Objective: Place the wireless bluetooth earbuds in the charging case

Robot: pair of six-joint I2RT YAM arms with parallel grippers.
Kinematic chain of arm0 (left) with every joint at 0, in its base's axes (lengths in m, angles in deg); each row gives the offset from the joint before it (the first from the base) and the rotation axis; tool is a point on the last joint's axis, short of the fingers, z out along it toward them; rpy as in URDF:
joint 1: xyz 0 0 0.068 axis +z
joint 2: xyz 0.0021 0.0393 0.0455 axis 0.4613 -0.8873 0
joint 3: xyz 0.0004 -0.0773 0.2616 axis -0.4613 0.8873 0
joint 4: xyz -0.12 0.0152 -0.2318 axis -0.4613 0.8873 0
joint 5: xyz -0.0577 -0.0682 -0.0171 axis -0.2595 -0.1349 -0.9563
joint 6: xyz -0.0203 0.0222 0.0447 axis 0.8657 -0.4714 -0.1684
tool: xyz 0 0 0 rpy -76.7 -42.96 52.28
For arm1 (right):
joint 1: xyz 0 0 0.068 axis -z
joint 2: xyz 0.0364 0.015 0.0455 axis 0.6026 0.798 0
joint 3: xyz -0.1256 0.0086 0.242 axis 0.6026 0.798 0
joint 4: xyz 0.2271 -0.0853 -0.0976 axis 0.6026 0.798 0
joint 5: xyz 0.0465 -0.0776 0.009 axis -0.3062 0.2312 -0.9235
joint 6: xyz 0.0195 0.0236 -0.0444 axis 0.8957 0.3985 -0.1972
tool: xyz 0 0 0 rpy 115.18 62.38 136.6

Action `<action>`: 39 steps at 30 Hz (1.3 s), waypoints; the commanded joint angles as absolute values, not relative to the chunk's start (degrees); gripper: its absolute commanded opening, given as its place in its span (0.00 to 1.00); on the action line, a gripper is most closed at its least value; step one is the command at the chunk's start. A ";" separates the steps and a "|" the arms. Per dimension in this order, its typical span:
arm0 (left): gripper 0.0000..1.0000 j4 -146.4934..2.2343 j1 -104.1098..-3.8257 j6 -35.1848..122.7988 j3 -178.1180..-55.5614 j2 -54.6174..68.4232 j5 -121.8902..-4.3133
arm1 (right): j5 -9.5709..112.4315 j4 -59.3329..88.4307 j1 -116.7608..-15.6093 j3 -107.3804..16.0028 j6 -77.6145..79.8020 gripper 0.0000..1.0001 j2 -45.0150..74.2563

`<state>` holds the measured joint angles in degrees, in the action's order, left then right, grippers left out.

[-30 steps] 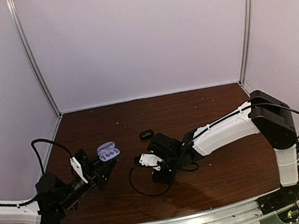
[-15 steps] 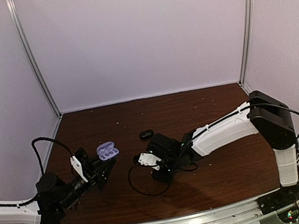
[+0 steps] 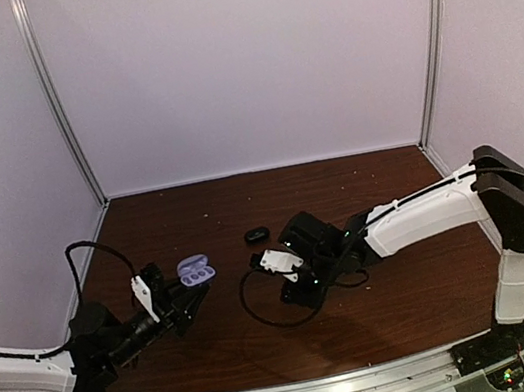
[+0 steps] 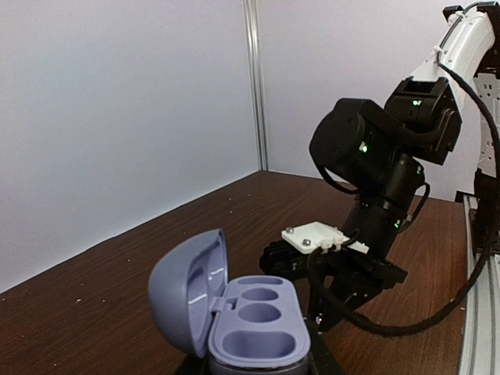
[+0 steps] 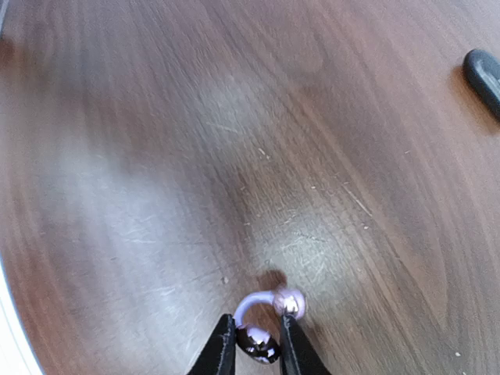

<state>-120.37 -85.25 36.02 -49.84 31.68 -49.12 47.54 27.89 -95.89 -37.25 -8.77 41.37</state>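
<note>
My left gripper (image 4: 254, 367) is shut on the base of the charging case (image 4: 254, 332), a grey-blue oval with a lavender inside. Its lid stands open to the left and its round wells are empty. From above, the case (image 3: 194, 270) sits at the tip of the left gripper (image 3: 180, 294), left of centre. My right gripper (image 5: 258, 348) is shut on one pale-purple earbud (image 5: 291, 301), a glossy bud with a curved loop, just over the wood. In the top view the right gripper (image 3: 255, 256) points mostly down at the table, a short gap from the case.
A small dark oval object (image 3: 256, 235) lies on the brown table (image 3: 343, 192) behind the right gripper, and it also shows in the right wrist view (image 5: 484, 74). A black cable (image 3: 264, 320) loops under the right wrist. White walls enclose the table.
The right jaws have narrowed onto the earbud, and the right arm has lifted and shifted right and back. The left gripper still holds the case about where it was.
</note>
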 commanded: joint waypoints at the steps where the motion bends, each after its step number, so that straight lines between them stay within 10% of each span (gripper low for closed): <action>1: 0.00 -128.00 -84.94 34.82 -47.96 30.24 -54.66 | 43.44 27.78 -95.60 -34.67 -7.96 0.19 33.37; 14: 0.00 -136.18 -83.39 31.98 -48.55 21.65 -67.59 | 38.51 32.51 -95.59 -33.25 -8.89 0.22 17.43; 39: 0.00 -129.77 -76.42 40.23 -46.75 27.69 -64.67 | 36.96 20.03 -98.44 -36.86 2.38 0.34 40.09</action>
<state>-128.15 -76.90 40.11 -47.39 27.77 -65.87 38.14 23.87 -97.55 -34.96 -3.72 38.62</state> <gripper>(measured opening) 0.283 0.343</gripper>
